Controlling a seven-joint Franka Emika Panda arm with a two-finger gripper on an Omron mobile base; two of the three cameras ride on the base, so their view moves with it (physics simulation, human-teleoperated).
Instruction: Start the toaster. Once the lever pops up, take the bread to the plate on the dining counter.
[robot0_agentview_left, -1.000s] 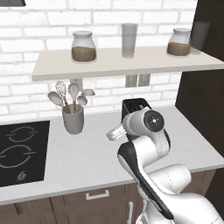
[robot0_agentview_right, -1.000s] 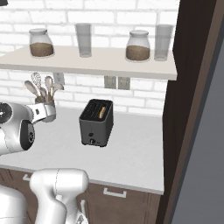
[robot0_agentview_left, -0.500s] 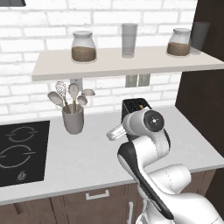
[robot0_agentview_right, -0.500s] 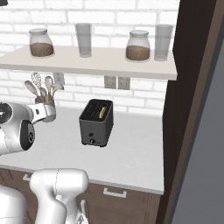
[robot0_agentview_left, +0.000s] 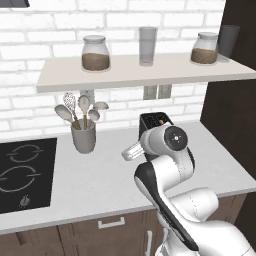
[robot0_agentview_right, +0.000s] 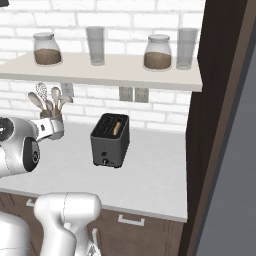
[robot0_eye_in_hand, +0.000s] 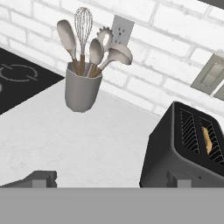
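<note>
The toaster (robot0_agentview_right: 110, 140) stands at the centre of the right base view, on the white worktop (robot0_agentview_right: 150, 175) below the shelf (robot0_agentview_right: 100, 70), with the bread (robot0_agentview_right: 117, 128) in its right slot. In the hand view the toaster sits at lower right and a utensil cup (robot0_eye_in_hand: 82, 91) at upper left. The gripper (robot0_eye_in_hand: 109, 180) is open and empty, its tips low in the frame.
</note>
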